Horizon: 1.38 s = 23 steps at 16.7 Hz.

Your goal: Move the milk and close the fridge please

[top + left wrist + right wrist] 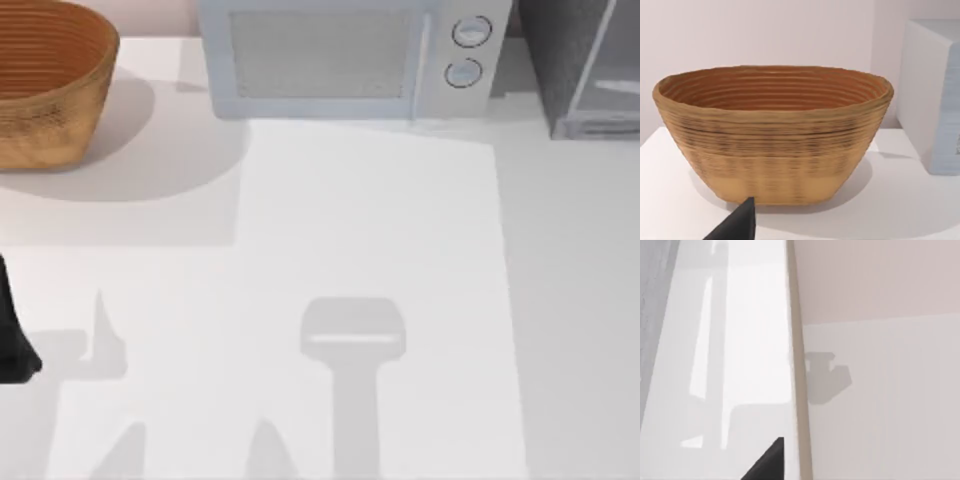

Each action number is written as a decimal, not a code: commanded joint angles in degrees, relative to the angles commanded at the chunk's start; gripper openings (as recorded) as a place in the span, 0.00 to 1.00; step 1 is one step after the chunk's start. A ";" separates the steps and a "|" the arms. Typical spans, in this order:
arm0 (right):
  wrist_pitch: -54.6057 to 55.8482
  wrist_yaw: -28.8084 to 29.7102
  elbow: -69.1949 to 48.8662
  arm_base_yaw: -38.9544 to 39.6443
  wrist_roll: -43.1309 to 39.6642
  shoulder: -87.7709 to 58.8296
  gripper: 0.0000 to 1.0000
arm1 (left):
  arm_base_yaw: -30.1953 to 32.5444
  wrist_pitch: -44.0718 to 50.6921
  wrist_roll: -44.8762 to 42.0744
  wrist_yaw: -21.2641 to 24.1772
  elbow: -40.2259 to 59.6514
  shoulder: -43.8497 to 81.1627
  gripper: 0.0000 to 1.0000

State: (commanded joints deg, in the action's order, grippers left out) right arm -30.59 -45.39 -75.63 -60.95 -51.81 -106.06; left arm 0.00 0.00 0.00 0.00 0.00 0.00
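Your deciding relation is which arm stands nearer the fridge (585,65). The fridge sits in the upper right corner of the top view, with its speckled grey side turned toward the microwave (345,60) and its light door panel running off the right edge of the frame. The right claw (767,461) is over the table near its right edge (740,340) in its wrist view. The table's long edge runs away from the claw, with floor and wall beyond it. From that position I judge the door is the right arm's job, probably as a push along or against the panel rather than a grasp. Whether the right claw is wide or narrow cannot be told.

Your left arm (12,340) is at the left edge of the top view, about mid-height and well apart from the fridge. The left claw (737,224) faces the woven basket (775,135) in the upper left corner, and you cannot tell its opening either.

You cannot place the milk from these views (it may be inside the fridge, but that is only a guess). Find it before you commit to the door, since closing the door comes second.
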 joint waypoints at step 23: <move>24.92 23.93 11.60 34.13 34.84 7.53 1.00 | 0.00 0.00 0.00 0.00 0.00 0.00 1.00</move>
State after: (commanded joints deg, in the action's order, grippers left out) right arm -5.67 -21.46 -64.03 -26.82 -16.98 -98.53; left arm 0.00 0.00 0.00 0.00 0.00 0.00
